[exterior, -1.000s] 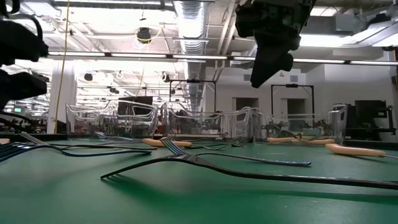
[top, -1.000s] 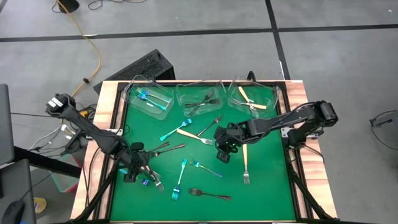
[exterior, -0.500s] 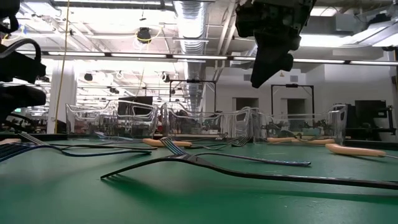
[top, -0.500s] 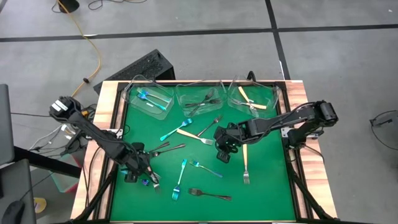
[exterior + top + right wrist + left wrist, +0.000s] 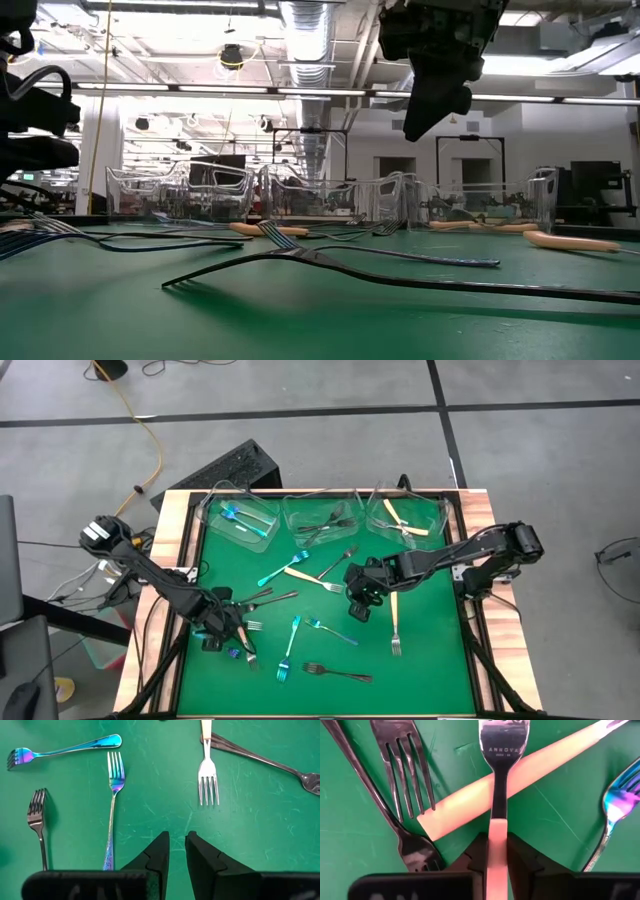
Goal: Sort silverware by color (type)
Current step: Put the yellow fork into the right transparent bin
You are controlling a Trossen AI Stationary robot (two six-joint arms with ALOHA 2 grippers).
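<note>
We're in a robotics lab or workshop, w/ an industrial feel. The low view shows an open ceiling w/ a big bare duct (image 5: pixel 312 25), pipes and strip lights (image 5: pixel 300 93), plus a long hall w/ dark frames and workstations behind. From above we see a grey concrete floor (image 5: pixel 520 480) w/ dark seams, a yellow cable (image 5: pixel 150 430) trailing across it, loose wiring by the rig, and a wood-framed desk (image 5: pixel 168 550) topped w/ green mat, flanked by two arms on stands.

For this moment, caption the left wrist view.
Left gripper shut on a cream-handled fork lying across another cream handle.
</note>
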